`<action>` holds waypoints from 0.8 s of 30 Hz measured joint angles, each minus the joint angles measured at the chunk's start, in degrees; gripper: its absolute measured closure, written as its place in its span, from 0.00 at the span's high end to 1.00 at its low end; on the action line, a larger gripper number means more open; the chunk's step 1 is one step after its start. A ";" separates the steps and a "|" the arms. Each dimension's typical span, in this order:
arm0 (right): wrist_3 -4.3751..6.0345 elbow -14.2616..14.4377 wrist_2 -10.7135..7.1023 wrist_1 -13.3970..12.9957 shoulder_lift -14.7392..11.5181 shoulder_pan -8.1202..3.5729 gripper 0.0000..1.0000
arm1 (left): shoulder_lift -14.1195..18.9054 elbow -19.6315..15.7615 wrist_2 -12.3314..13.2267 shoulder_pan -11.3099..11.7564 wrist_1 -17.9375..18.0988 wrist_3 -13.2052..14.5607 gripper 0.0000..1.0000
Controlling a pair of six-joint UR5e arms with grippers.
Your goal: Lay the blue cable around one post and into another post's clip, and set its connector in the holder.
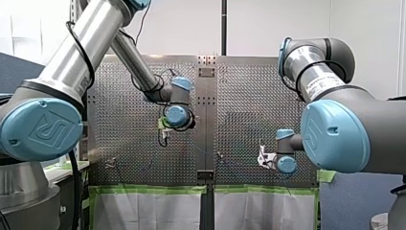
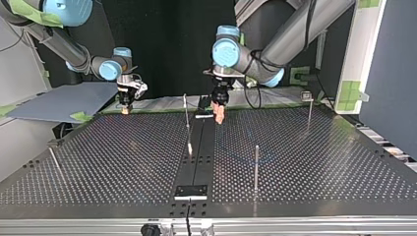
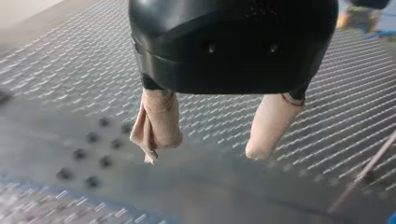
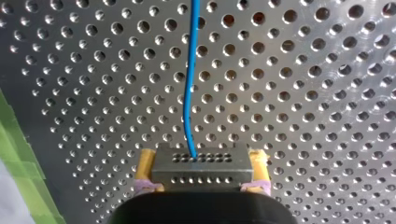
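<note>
— What has my right gripper (image 4: 203, 158) got?

— Its yellow pads (image 4: 147, 163) are clamped on both ends of a small metal connector (image 4: 201, 173). The blue cable (image 4: 189, 84) leaves the connector's face and runs straight ahead over the perforated table (image 4: 317, 93).

— And my left gripper (image 3: 205, 149)?

— It is spread wide. The beige pads (image 3: 268, 126) stand well apart and there is nothing between them. It hangs over the table's dark central strip (image 3: 140, 186). I cannot tell whether the tips touch it.

— How close are the edges?

— The right gripper works near the table's border, and a band of green tape (image 4: 11, 163) runs just beside it. In the top view both grippers sit towards the far side. A thin post (image 2: 187, 120) stands near the left gripper, and a stouter post (image 2: 256, 167) stands nearer the camera, well apart from both. A faint blue curve lies on the plate by that post's foot. The dark holder (image 2: 192, 191) sits at the near end of the strip, away from both grippers.

— The arms?

— In the front view the left arm slants across to the middle with its wrist turned down. The right arm's wrist is tucked low near its own side.
</note>
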 joint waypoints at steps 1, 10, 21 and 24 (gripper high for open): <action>0.01 0.00 0.00 -0.01 0.02 0.00 0.01 | 0.61 0.01 -0.18 0.60 -0.11 -0.61 1.00; 0.04 0.01 0.00 -0.10 0.07 0.04 0.01 | 4.83 -0.22 -1.84 1.94 -2.03 -4.83 1.00; -0.32 0.00 0.00 0.30 0.10 0.62 0.01 | 9.85 -1.63 -6.30 2.90 -5.73 -9.85 1.00; -0.38 -0.01 0.00 0.31 0.10 0.69 0.01 | 11.37 -1.63 -6.76 3.27 -6.07 -11.37 1.00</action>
